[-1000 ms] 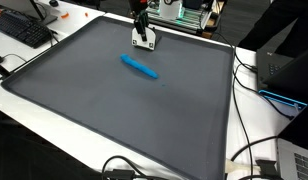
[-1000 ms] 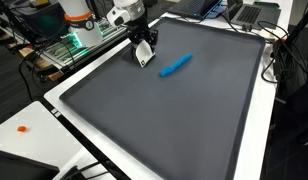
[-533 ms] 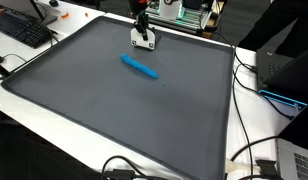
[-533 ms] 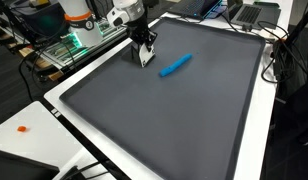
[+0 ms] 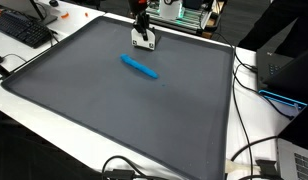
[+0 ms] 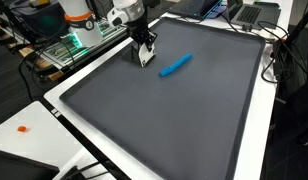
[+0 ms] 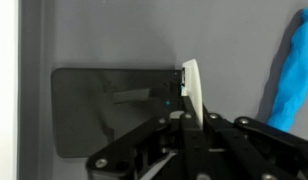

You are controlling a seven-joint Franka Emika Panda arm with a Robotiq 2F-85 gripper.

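My gripper (image 5: 142, 36) is near the far edge of a large grey mat (image 5: 114, 110), seen in both exterior views. It is shut on a thin white flat piece (image 5: 144, 43), held on edge just above or on the mat (image 6: 184, 120). In the wrist view the white piece (image 7: 192, 90) stands between the black fingers (image 7: 189, 125), with a flat black piece to the left. A blue pen-like stick (image 5: 140, 67) lies flat on the mat a short way from the gripper (image 6: 144, 50). It also shows in an exterior view (image 6: 175, 66) and at the right edge of the wrist view (image 7: 289, 70).
The mat lies on a white table (image 6: 54, 140). A black keyboard (image 5: 22, 30) lies at one corner, a dark laptop (image 5: 284, 70) and cables (image 5: 249, 150) at the other side. Lab equipment (image 6: 69, 35) stands behind the arm. A small orange item (image 6: 22, 128) lies on the white border.
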